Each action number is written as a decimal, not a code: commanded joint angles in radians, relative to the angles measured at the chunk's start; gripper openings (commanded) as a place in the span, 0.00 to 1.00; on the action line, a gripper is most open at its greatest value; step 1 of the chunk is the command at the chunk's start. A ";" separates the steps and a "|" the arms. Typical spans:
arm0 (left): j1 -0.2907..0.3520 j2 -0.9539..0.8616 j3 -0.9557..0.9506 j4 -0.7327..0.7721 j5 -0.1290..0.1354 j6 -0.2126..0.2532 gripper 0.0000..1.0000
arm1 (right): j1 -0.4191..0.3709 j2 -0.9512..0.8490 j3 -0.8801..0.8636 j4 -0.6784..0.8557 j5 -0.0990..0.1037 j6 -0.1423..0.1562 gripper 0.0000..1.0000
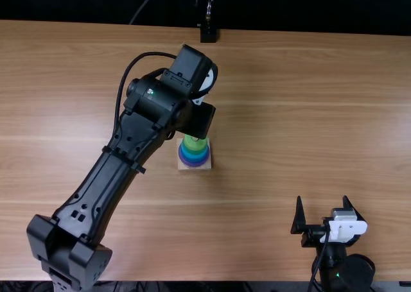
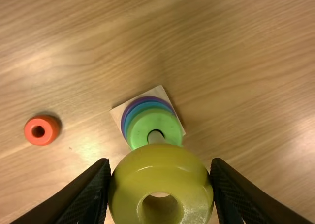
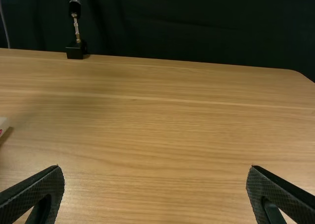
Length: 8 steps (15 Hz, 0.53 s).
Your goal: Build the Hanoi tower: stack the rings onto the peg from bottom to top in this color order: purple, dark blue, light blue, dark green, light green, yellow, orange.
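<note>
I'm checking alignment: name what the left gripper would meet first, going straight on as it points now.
Probably the peg, or the green ring around it: both lie beyond the yellow ring held in the left gripper. Depth and exact alignment are unclear.

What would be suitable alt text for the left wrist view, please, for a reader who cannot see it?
A yellow ring is held between the black fingers of the left gripper. Beyond it, light green, blue and purple rings sit around a peg on a square base. An orange ring rests apart on the wooden table.
</note>
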 commanded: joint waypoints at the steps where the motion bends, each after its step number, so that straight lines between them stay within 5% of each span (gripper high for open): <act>1: -0.010 0.016 0.038 0.001 0.004 -0.016 0.00 | -0.004 -0.019 -0.049 -0.069 0.010 -0.003 1.00; 8: -0.011 0.056 0.035 0.002 0.004 -0.016 0.00 | -0.004 -0.019 -0.049 -0.069 0.010 -0.003 1.00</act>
